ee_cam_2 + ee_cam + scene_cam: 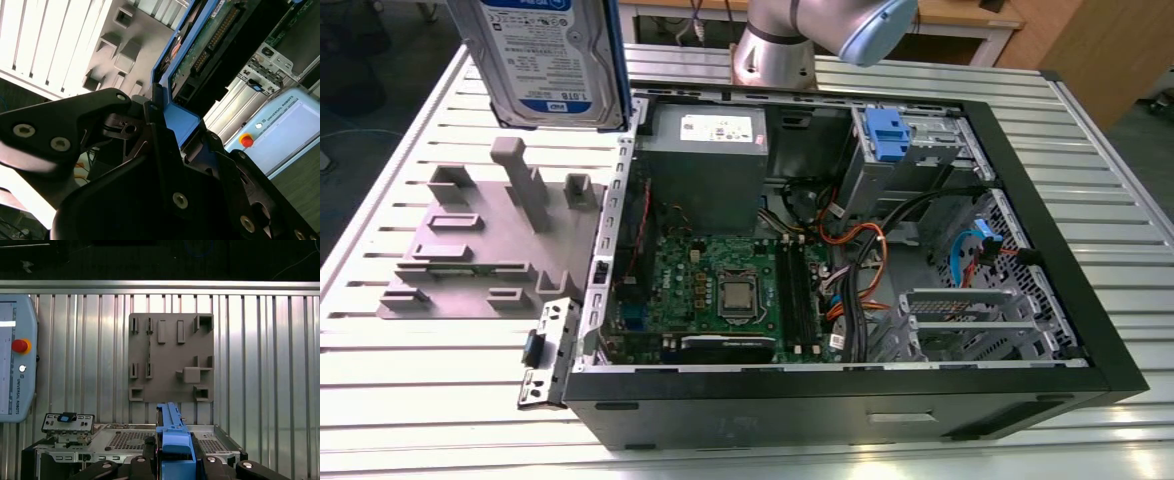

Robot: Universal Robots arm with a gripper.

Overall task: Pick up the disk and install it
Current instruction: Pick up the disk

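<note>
— While it hangs in the air, how does the disk (550, 60) look?
— Silver metal, with a white-and-blue label facing out and a blue carrier frame along its edge. It is raised above the grey fixture plate (480, 240), beside the open computer case (854, 410).
— And the gripper (167, 122)?
— Its fingers are clamped on that blue frame.
</note>
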